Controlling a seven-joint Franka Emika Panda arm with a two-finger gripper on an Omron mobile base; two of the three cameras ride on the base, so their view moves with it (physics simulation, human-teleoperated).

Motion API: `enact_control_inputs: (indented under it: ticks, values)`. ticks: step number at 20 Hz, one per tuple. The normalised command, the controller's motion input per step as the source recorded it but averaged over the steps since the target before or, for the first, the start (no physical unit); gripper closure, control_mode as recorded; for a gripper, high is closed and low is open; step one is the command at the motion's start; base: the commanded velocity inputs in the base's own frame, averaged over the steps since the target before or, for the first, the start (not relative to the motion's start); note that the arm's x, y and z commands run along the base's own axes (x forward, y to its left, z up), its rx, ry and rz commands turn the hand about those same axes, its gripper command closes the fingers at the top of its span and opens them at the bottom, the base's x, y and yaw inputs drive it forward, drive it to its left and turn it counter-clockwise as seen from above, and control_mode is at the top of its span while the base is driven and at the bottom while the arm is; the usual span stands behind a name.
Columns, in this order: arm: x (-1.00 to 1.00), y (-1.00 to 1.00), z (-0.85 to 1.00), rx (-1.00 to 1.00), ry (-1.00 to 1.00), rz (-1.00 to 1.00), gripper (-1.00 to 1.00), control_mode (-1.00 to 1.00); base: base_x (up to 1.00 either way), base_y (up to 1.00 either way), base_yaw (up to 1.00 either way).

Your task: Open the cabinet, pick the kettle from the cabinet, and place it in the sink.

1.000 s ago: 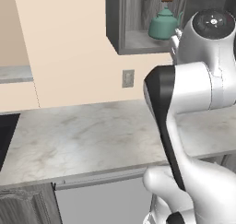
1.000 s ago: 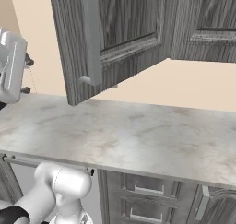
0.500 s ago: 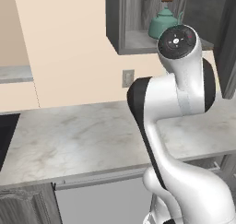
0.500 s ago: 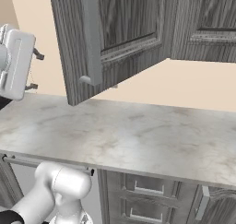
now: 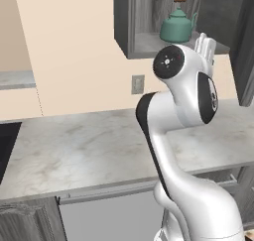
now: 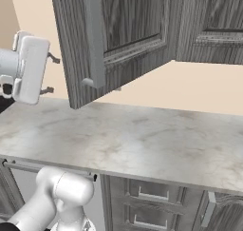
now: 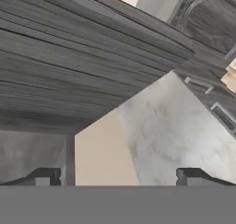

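Our pincer (image 7: 118, 177) stands wide open and holds nothing: in the hand view its two dark fingertips (image 7: 44, 176) sit far apart, with only the dark woodgrain cabinet door (image 7: 69, 66), a strip of beige wall and the pale marble surface (image 7: 179, 131) in front of them. In the right base view we see the pincer (image 6: 49, 74) raised above the left end of the marble surface (image 6: 142, 135), just to the left of the open cabinet door (image 6: 118, 35), its small fingers pointing toward the door and apart from it. The door hangs swung out over the surface, its long vertical handle (image 6: 94, 44) facing us.

In the left base view our white arm (image 5: 183, 116) rises in front of the wall cabinet (image 5: 149, 17), which is open. The teal kettle (image 5: 177, 28) sits upright on the grey interior shelf (image 5: 149, 44), its reddish-brown handle arched over the lid knob and its spout toward the right. The hand reaches up just below and to the right of the kettle, not touching it. Below, a wall outlet (image 5: 137, 84) sits on the beige wall above the marble surface (image 5: 74, 146).
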Motion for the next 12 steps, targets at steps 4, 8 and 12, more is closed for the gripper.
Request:
enact_control_inputs:
  ticks: [4,8,12]
  values:
    - [0.12,-0.33,-0.01,0.0,-0.06,-0.21,-1.0,-1.0,0.0,0.0,0.0]
    - [0.09,-0.34,-0.02,0.0,-0.04,-0.17,-1.0,-1.0,0.0,0.0,0.0]
    - [0.02,-0.36,-0.03,0.0,-0.01,-0.15,-1.0,-1.0,0.0,0.0,0.0]
